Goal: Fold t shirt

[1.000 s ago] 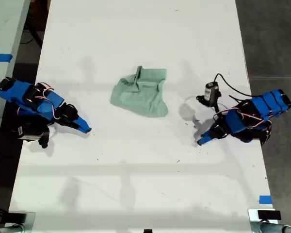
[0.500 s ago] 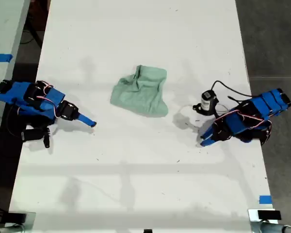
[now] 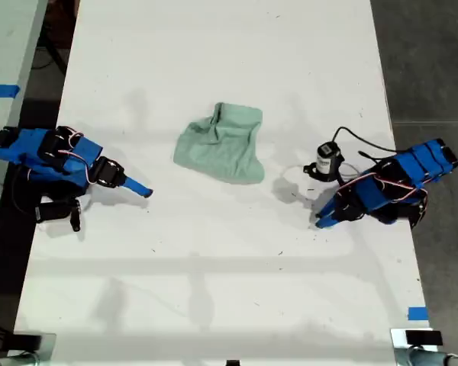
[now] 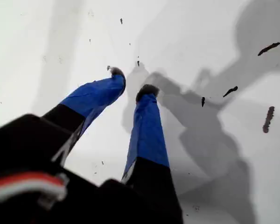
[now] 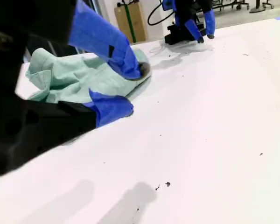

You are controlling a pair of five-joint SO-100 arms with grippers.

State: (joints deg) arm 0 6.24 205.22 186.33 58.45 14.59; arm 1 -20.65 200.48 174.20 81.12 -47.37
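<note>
Between the parted, empty jaws of my first gripper (image 4: 130, 84) lies only bare white table (image 3: 214, 290). My second gripper (image 5: 128, 88), at the exterior view's left, is released too, holding nothing. Ahead of its jaws, apart, sits the crumpled mint t shirt (image 3: 221, 145), with open tabletop all around it.

My first hand (image 4: 130, 81) and second hand (image 5: 133, 88) both hang low with fingers parted, gripping nothing.
</note>
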